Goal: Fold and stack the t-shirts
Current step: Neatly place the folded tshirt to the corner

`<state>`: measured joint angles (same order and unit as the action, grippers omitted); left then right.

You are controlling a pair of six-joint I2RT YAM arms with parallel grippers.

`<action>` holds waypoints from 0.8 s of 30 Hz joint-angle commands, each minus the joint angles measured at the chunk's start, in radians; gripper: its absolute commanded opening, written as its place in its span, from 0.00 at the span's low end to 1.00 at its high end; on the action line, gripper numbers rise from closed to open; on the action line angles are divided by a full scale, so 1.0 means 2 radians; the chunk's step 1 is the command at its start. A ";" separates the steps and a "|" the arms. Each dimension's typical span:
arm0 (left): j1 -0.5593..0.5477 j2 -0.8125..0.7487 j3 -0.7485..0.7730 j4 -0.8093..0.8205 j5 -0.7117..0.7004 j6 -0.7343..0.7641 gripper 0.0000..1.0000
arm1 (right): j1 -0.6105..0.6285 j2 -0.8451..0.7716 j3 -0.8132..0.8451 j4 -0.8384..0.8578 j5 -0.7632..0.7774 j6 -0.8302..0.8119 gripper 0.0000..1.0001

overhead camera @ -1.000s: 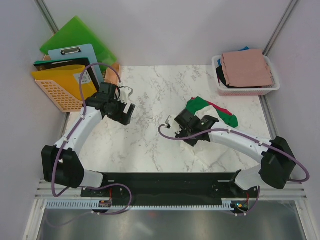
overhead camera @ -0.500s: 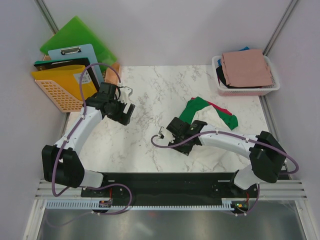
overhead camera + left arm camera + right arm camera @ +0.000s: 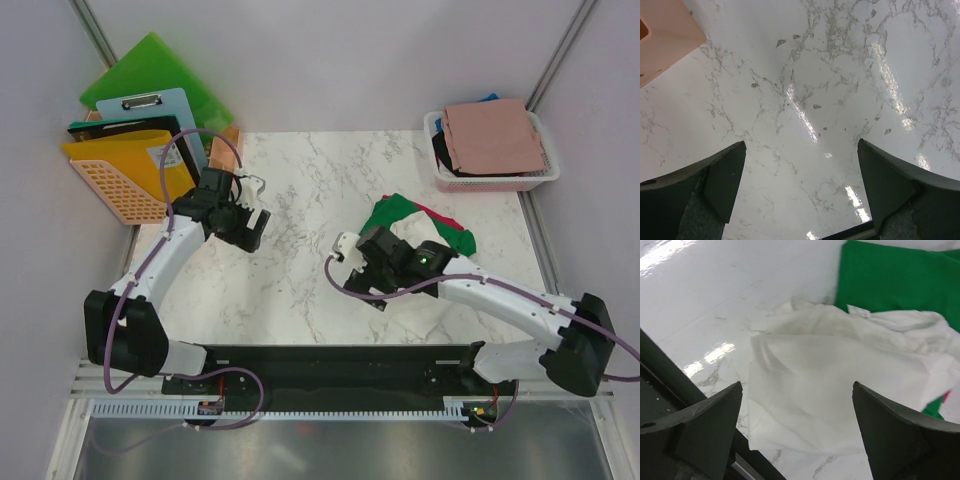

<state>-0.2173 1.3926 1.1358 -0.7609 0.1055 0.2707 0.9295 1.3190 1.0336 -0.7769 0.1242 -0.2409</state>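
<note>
A crumpled cream-white t-shirt (image 3: pixel 840 385) lies on the marble table, partly over a green t-shirt (image 3: pixel 895 280). From above, the white one (image 3: pixel 414 233) sits beside the green one (image 3: pixel 392 212), with a red edge (image 3: pixel 440 217) showing. My right gripper (image 3: pixel 796 387) hangs open just above the white cloth, nothing between its fingers; it shows from above too (image 3: pixel 378 275). A dusty-pink folded t-shirt (image 3: pixel 492 138) tops the pile in the white basket (image 3: pixel 440 180). My left gripper (image 3: pixel 801 145) is open over bare marble, at the table's left (image 3: pixel 248 228).
An orange mesh bin (image 3: pixel 115 180) with green boards (image 3: pixel 150 70) and a clipboard (image 3: pixel 165 110) stands at the back left; its corner (image 3: pixel 665 35) shows in the left wrist view. A black rail (image 3: pixel 330 365) runs along the near edge.
My right gripper has opened and let go of the white t-shirt, swinging left and then back right over it. The left arm has not moved.
</note>
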 commanded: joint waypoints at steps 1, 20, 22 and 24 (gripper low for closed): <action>0.002 -0.027 -0.013 0.039 -0.017 0.010 1.00 | -0.024 -0.058 0.006 -0.013 0.060 0.008 0.98; 0.002 -0.062 -0.052 0.118 -0.109 0.033 1.00 | -0.116 -0.247 -0.153 -0.022 0.132 -0.161 0.94; 0.002 -0.057 -0.052 0.123 -0.112 0.036 1.00 | -0.115 -0.275 -0.156 -0.049 0.106 -0.176 0.94; 0.002 -0.055 -0.053 0.127 -0.114 0.037 1.00 | -0.116 -0.299 -0.157 -0.066 0.083 -0.182 0.91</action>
<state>-0.2173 1.2739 1.0306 -0.5636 -0.1009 0.3111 0.6979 0.7727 0.6930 -0.8032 0.3878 -0.5533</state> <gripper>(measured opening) 0.997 0.924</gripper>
